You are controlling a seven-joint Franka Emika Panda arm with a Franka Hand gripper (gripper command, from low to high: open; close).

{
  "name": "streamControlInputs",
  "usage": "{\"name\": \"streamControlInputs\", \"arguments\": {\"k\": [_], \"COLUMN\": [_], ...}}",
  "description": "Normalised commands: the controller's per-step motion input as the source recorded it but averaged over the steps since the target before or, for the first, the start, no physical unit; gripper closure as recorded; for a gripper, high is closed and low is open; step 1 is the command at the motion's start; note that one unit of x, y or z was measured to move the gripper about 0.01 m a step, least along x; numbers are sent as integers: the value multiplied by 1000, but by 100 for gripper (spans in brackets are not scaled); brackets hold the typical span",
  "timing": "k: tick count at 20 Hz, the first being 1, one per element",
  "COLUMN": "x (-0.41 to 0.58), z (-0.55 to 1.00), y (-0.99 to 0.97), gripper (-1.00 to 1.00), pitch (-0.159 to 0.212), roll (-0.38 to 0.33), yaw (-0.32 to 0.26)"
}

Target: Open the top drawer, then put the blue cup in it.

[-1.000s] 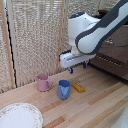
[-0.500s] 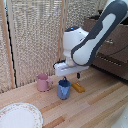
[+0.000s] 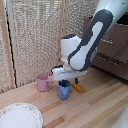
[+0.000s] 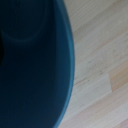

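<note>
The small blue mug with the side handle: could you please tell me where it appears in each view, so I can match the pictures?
Exterior view: the small blue mug stands on the light wooden table top, directly under the gripper, between the pink mug and the small orange block.
Wrist view: the mug fills most of the picture, seen very close.
Shared landmark: the table top.

Two mugs on the counter (image 3: 100,107): one blue cup (image 3: 63,90), one pink mug (image 3: 43,82). One small orange block (image 3: 78,88). One white plate (image 3: 20,116) with a patterned rim. Two dark drawer fronts visible on one dresser: the top drawer (image 3: 116,40) and one lower drawer (image 3: 112,62). One robot arm (image 3: 92,40).
</note>
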Motion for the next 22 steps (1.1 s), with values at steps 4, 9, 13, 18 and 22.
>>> {"name": "streamControlInputs", "arguments": {"k": [4, 9, 13, 18, 22], "x": [9, 5, 0, -9, -16], "z": [-241, -203, -67, 232, 816], "y": [-64, -82, -23, 0, 0], "gripper": [100, 100, 100, 100, 100], "pitch": [0, 0, 0, -47, -6], "roll": [-1, 13, 24, 16, 59], "yaw": [-35, -2, 0, -15, -159]}}
